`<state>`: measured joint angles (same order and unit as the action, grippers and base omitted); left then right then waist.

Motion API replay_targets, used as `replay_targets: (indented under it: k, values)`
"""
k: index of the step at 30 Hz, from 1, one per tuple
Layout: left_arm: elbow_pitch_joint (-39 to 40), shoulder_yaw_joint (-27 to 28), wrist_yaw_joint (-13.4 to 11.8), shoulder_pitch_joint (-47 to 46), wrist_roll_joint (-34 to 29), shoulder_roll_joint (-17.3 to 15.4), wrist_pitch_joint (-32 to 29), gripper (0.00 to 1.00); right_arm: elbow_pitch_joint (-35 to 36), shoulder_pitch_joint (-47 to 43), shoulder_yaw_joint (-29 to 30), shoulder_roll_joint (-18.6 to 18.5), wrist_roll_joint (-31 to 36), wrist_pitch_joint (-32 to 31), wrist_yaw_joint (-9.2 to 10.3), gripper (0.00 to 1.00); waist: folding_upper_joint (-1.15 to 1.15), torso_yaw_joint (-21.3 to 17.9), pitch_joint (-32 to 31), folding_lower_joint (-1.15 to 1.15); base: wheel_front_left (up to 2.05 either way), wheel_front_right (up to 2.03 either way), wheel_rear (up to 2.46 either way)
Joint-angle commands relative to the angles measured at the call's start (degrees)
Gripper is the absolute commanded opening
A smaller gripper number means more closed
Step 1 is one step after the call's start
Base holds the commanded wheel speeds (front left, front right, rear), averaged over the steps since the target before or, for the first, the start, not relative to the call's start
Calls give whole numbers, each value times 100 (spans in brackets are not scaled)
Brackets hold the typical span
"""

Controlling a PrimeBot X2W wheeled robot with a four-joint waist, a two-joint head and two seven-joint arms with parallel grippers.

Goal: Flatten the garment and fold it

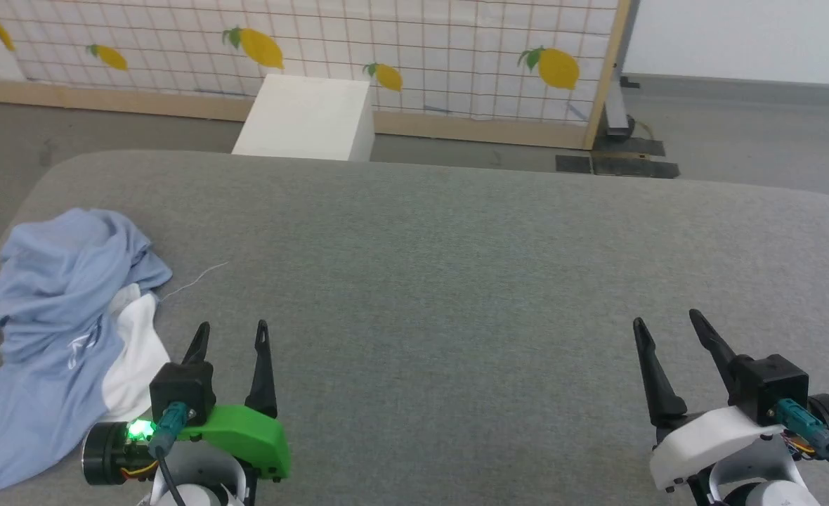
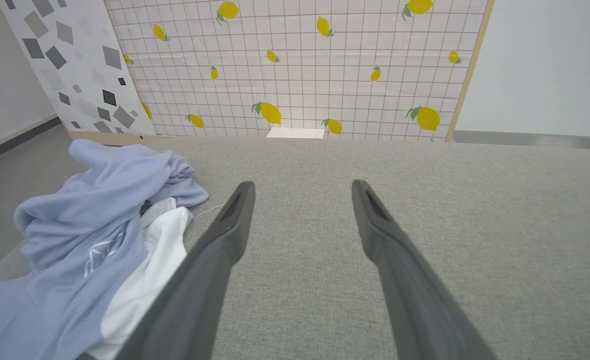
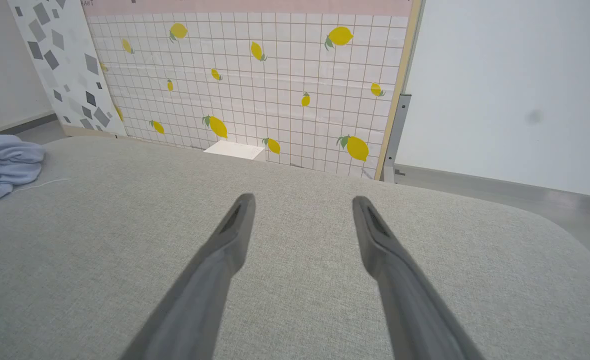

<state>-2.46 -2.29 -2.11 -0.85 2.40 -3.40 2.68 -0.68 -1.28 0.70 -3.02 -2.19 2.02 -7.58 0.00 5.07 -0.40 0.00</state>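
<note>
Grey woven cushion top (image 1: 499, 232), rounded at the corners, spread wide across the foreground. Thin white thread (image 1: 195, 280) lying loose toward its left side. Beyond it, on grey floor (image 1: 738, 126), a white box (image 1: 307, 118) just before a wood-framed board (image 1: 442, 56) printed with a grid and yellow lemons. Black plates (image 1: 618, 164) at the board's right foot. Second board (image 2: 70, 65) with grey squares further left. Plain white wall (image 1: 745, 35) to the right.

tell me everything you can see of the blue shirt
The garment is a soft light blue knit, crumpled in a loose heap with deep folds, not flattened. A white fabric patch shows at its right side, and a small white print sits on the blue. It lies on the grey padded surface by its left edge. The left gripper is just to its right, open, not gripping it.
</note>
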Motion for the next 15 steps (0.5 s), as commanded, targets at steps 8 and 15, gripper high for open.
replay_targets:
  k: [8,15]
  values:
    - [-55,-33,-155,-5,148,-73,137,100,-23,-71,19,4,-128,117,2,100,0,509,4,0,0,0,0]
    - [-90,-54,-264,20,237,-86,223,100,-16,-71,22,5,-185,164,3,100,0,813,21,0,-6,-6,-6]
